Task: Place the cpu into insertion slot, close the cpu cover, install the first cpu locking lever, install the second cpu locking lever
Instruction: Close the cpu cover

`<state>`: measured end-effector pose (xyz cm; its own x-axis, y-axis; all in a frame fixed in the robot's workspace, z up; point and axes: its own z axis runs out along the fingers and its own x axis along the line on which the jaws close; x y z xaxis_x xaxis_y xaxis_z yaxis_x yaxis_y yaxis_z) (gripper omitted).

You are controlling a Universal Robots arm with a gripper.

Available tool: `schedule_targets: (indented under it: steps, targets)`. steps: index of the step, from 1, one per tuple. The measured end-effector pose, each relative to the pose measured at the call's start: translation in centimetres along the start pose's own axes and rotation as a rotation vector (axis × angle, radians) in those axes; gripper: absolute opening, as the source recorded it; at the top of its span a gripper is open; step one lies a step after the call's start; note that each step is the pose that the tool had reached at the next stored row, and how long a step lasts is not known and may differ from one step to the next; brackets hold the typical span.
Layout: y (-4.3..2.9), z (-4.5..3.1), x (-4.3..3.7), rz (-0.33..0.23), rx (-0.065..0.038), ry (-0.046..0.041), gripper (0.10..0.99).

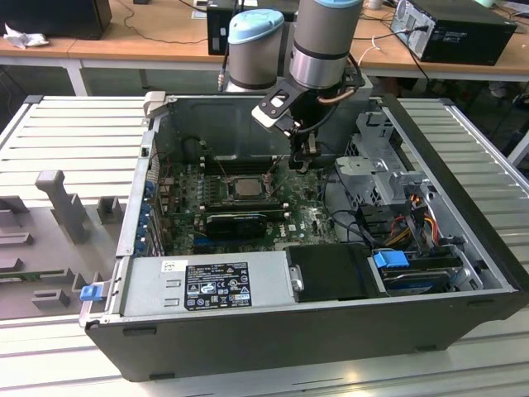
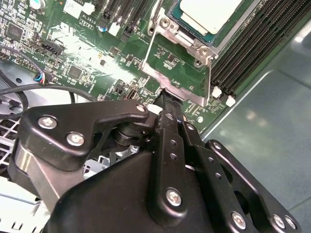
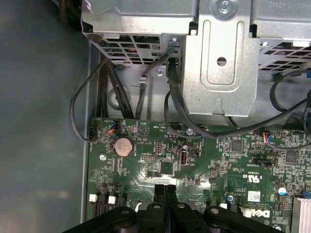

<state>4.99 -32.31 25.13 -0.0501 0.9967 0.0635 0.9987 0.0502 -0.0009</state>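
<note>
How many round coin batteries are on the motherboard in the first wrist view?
1. The coin battery sits at the edge of the green motherboard; the gripper may hide others.

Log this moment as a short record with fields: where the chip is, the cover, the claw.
case: open computer case, motherboard exposed
cpu: in the insertion slot, pale top up
cpu cover: silvery frame, raised open beside the chip
claw: shut, empty, tips low beside the slot's frame
</note>
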Motion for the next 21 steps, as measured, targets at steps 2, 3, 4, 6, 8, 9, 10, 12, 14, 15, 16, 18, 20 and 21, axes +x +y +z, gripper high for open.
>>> schedule_targets:
  steps: [2,3,4,6,8,9,10,12,14,15,16,18,20,21]
  targets:
    - [-0.04,0.00,0.00,0.000,0.000,0.0001,0.106]
    - [-0.08,0.00,0.01,0.000,0.000,0.0002,0.106]
    - [-0.11,0.00,0.01,0.000,0.000,0.0002,0.106]
    - [-0.13,0.00,0.01,0.000,0.000,0.0002,0.106]
    - [-0.17,0.00,0.01,0.000,0.000,0.0002,0.106]
    - [-0.23,0.01,0.01,0.000,0.000,0.0003,0.106]
    - [-0.26,0.01,0.02,0.000,0.000,0.0002,0.106]
    - [-0.33,0.00,0.02,0.000,0.000,0.0002,0.106]
    - [-0.41,0.00,0.02,0.000,0.000,0.0002,0.106]
    - [-0.45,0.00,0.02,0.000,0.000,0.0002,0.106]
    - [-0.50,0.01,0.03,0.000,0.000,0.0003,0.106]
    - [-0.59,0.01,0.03,0.000,0.000,0.0003,0.106]
    - [-0.66,0.01,0.03,0.000,0.000,0.0003,0.106]
    - [-0.69,0.01,0.03,0.000,0.000,0.0003,0.106]
